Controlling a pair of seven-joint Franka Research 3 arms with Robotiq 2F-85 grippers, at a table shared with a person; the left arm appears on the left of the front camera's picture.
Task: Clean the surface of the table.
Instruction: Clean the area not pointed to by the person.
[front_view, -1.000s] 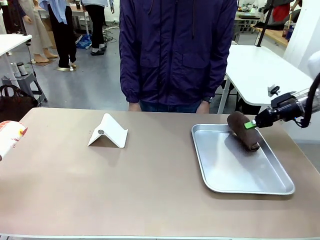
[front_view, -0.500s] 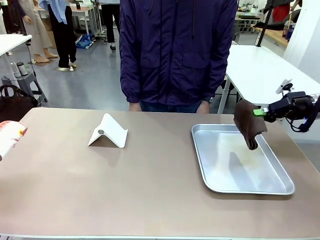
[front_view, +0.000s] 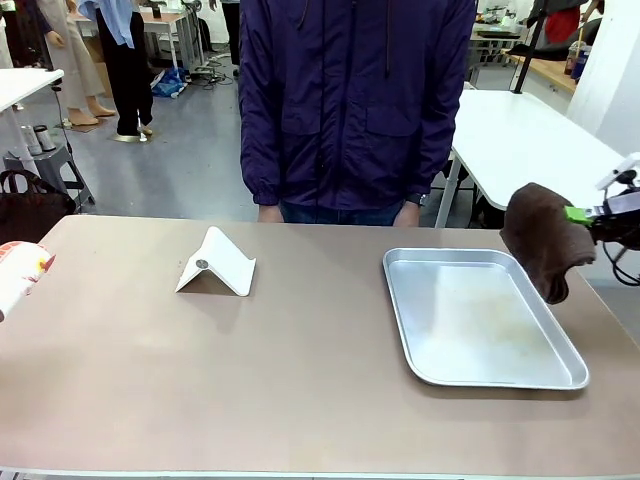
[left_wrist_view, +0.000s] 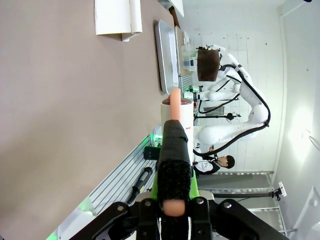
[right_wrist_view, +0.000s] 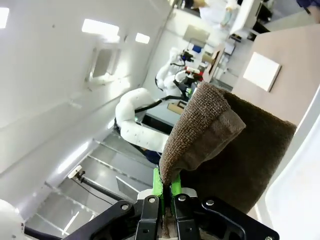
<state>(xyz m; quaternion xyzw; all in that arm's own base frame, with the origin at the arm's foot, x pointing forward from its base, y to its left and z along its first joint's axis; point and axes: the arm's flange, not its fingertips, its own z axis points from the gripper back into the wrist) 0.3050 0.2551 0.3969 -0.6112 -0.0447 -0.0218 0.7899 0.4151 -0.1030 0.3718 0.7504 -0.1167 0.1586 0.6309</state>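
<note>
A: The bench (front_view: 300, 380) spreads beige-brown across the whole foreground, its top bare and unwiped. On it sit a metal tray (front_view: 400, 310) toward the right edge and a folded white card (front_view: 215, 265) left of centre, nearer the far edge.

B: And the cloth?

A: The right pincer (front_view: 585, 214) is clamped on a brown cloth (front_view: 540, 238), which hangs in the air past the tray's far right corner, touching nothing.

B: What might go wrong?

A: The grip looks to be on one fold only (right_wrist_view: 200, 135), so a quick swing could shake the cloth loose. A low sweep could also shove the tray or the card.

B: The arms?

A: The right reaches in level from the right edge. The left pincer (left_wrist_view: 172, 165) lies sideways beside the left edge, closed on a white spray bottle (front_view: 20, 272).
</note>
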